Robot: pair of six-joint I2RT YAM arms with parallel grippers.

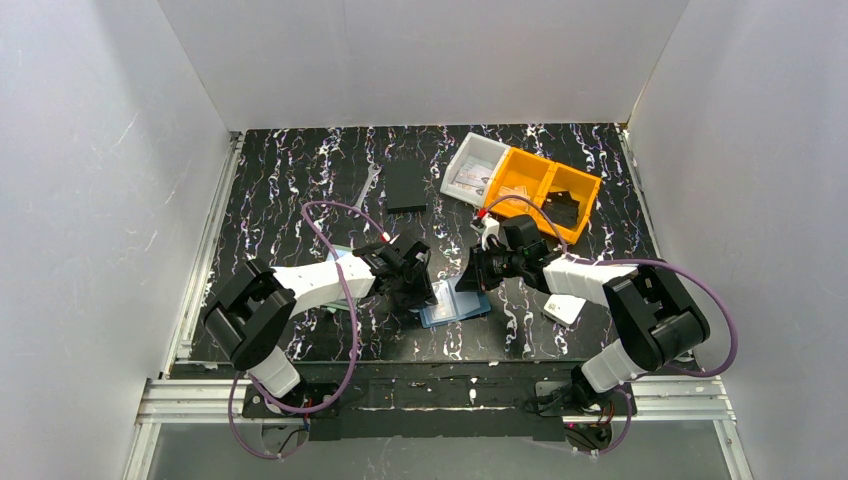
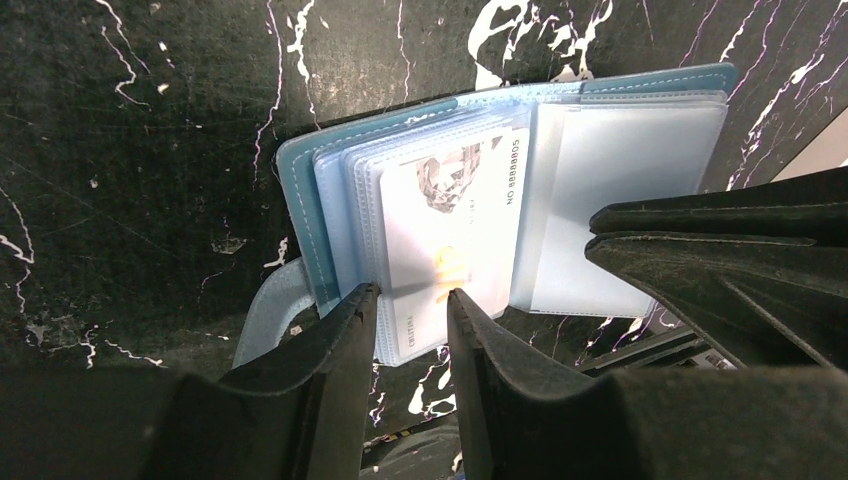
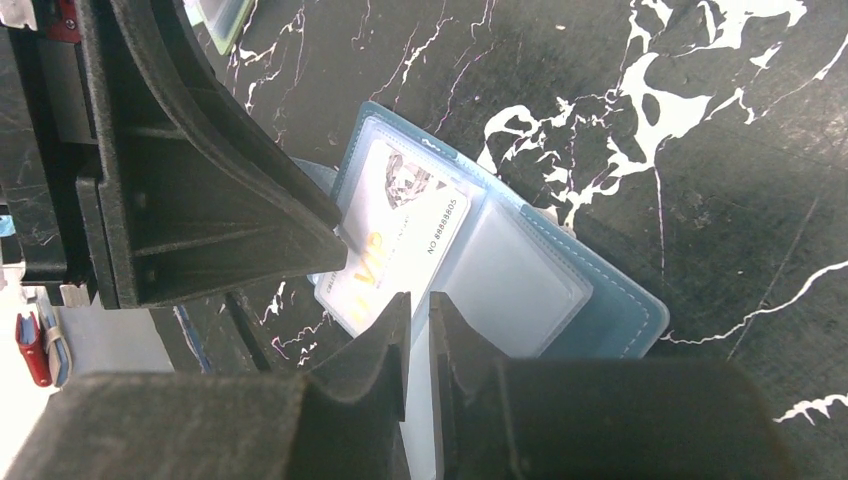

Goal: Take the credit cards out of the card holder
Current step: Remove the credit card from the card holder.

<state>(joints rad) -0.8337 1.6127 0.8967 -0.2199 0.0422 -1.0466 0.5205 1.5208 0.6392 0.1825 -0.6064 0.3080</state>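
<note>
The blue card holder lies open on the black marbled table between my two grippers. In the left wrist view its blue cover frames clear pockets, and the top pocket holds a pale credit card with a small portrait. My left gripper is open, its tips straddling the near edge of that card. My right gripper is shut on a clear pocket leaf of the card holder, next to the same card. Another green-edged card lies by the left arm.
An orange bin and a pale tray stand at the back right. A flat black rectangle lies at the back centre. A white rounded box sits by the right arm. White walls enclose the table.
</note>
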